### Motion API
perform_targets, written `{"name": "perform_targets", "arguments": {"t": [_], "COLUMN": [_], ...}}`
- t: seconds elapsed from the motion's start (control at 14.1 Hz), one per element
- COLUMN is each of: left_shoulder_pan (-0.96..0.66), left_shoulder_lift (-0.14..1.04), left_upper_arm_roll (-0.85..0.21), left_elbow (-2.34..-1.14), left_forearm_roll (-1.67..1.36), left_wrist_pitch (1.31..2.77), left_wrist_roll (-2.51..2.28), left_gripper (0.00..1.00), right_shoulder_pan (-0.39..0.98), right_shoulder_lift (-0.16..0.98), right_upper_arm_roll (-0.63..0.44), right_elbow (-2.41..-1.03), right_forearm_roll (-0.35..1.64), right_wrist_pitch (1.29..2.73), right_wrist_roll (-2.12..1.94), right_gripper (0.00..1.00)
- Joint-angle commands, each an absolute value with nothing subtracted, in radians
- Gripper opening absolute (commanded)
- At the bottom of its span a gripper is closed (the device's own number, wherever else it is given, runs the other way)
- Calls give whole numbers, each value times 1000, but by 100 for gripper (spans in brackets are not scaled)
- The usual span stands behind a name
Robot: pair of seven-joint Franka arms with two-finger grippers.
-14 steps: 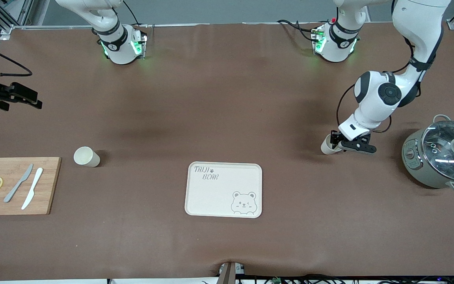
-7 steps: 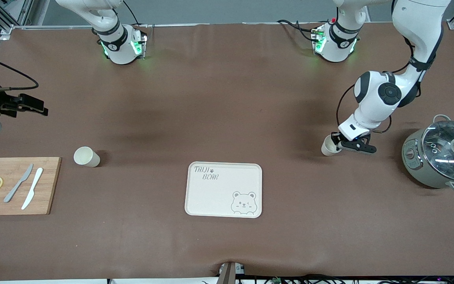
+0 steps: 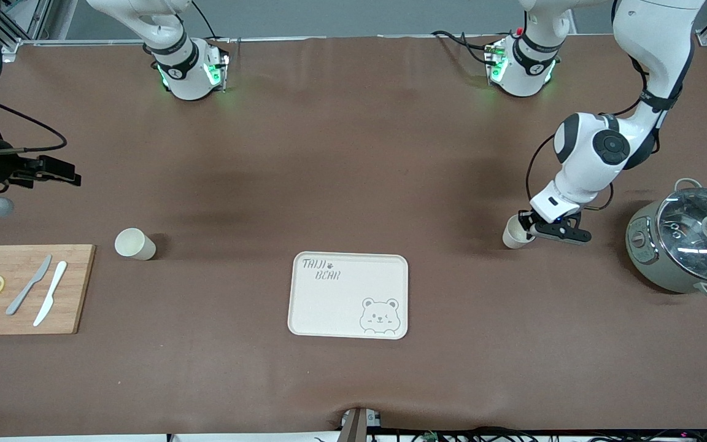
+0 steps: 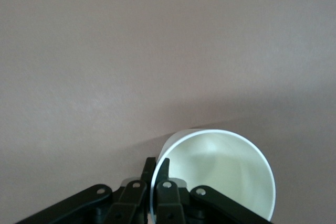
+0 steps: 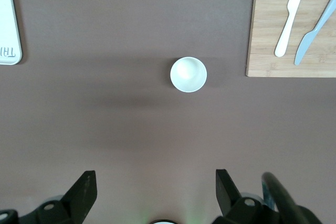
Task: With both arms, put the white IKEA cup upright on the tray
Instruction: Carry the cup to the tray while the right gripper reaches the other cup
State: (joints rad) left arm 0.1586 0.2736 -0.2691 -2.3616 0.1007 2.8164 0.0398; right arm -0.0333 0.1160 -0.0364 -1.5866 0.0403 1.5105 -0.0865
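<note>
Left jaws clamp cup point(image 3: 515, 231) rim; right jaws open; tray point(image 3: 348, 295) empty.

Left gripper point(image 3: 528, 230) is clamped on a white cup's point(image 3: 513, 233) rim; the lidded pot point(image 3: 685, 245) stands close beside it toward the left arm's end. From it to the tray point(image 3: 348, 294): bare tabletop. Right gripper point(image 5: 155, 192), fingers spread, has open table below; second cup point(image 5: 188, 74) and cutting board point(image 5: 291, 40) nearby.

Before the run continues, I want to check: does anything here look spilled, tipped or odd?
Nothing stands out. Left gripper pinches one cup's rim; the other cup stands upright near the board; nothing spilled.
</note>
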Motion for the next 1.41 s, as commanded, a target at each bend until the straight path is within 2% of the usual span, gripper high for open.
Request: {"name": "perform_targets", "arguments": {"t": [0.0,0.21,0.42,0.64,0.92,1.34], "left_shoulder_pan": [160,158,138,62,-32,-159], "left_shoulder_lift": [246,242,270,323,412,613], "left_upper_arm_roll": [-285,-334,-385,-387,-379,-370], "left_elbow": [-2271,-2156,-1961,-1789,-1619,-1326], "left_forearm_roll": [110,107,107,117,123,201], "left_wrist_pitch": [2670,2529,2306,2143,2047,1948], "left_wrist_roll": [14,-52,-126,-207,-285,-382], "left_gripper": [0,0,0,0,0,0], "right_shoulder_pan": [-58,-70,-75,-74,-74,-115], "right_shoulder_lift": [143,163,182,181,178,179], "right_upper_arm_roll": [-29,-29,-29,-29,-31,-29], "right_elbow": [-1571,-1577,-1594,-1644,-1736,-1885], "right_forearm_roll": [26,20,20,18,18,20], "right_wrist_pitch": [1502,1505,1525,1580,1689,1870], "right_wrist_roll": [-91,-86,-83,-78,-54,-40], "right_gripper": [100,100,100,100,100,100]}}
